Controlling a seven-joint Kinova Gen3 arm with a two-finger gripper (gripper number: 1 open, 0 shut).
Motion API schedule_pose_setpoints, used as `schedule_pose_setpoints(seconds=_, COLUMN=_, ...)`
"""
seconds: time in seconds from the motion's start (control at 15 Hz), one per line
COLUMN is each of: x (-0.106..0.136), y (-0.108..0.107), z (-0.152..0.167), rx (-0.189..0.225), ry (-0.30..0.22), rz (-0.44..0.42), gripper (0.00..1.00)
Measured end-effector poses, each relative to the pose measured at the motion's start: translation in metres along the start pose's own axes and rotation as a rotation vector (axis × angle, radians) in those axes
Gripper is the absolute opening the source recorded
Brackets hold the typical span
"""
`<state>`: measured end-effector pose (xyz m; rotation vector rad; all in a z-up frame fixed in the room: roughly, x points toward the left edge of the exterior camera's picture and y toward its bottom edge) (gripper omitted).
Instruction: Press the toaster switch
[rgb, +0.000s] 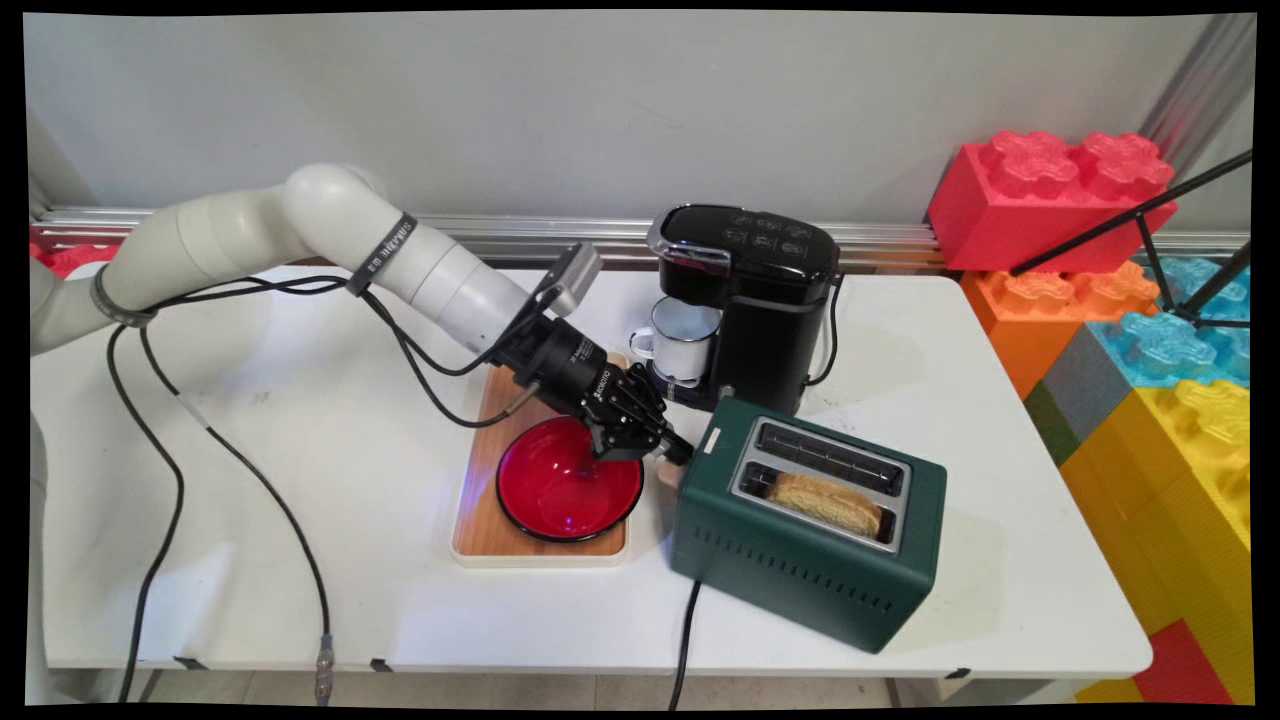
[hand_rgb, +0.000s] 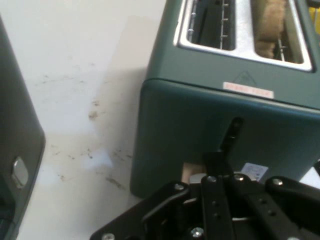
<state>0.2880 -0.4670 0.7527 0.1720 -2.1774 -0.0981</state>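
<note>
White table (rgb: 300, 450) carries the kitchen things. Largest item on it is the green toaster (rgb: 810, 525), at about 4 o'clock from table centre, lying askew, one slice of toast (rgb: 828, 502) sitting in its nearer slot, far slot bare; black cord runs off the near edge. Black coffee machine (rgb: 750, 300) stands at 12 o'clock from the toaster, a white enamel mug (rgb: 682, 340) under its spout. Wooden tray (rgb: 490, 520) sits at 9 o'clock from the toaster, holding a red bowl (rgb: 568, 492). Gripper (rgb: 672, 448) reaches down over the bowl's far-right rim, tip right at the toaster's left end face, by the lever slot (hand_rgb: 232, 131) and a small tan knob (hand_rgb: 192, 172). Finger spread: none, fully shut. Stacked giant toy bricks (rgb: 1050, 200) stand beyond the table's right edge.
</note>
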Motion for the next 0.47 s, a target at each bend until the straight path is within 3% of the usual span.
schedule_pose_setpoints(seconds=0.47, x=-0.0007, y=-0.0085, z=0.0061, rx=0.02, ry=-0.011, rz=-0.006, gripper=0.0)
